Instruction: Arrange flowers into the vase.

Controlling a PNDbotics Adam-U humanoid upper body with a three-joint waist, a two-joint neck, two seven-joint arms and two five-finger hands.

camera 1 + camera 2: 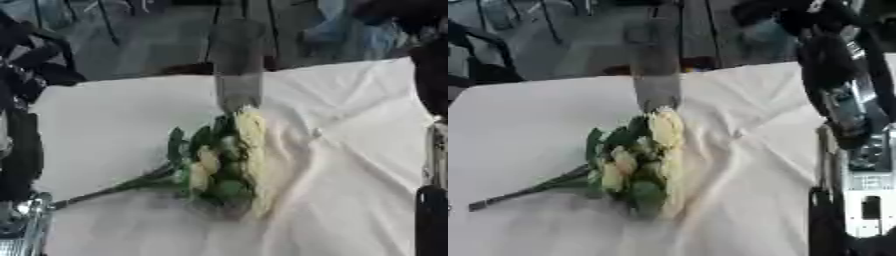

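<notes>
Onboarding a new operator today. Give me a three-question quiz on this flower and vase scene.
1. True or false: the bouquet already stands in the vase.
2. Which way do the stems point? A) toward the robot's left B) toward the robot's right C) straight up
3. Fill in: the vase stands ____ the bouquet, at the table's far edge.

Key: 1 false, the bouquet lies flat on the white cloth. 2 A. 3 behind, upright, with the blooms' tops close to its base.
</notes>
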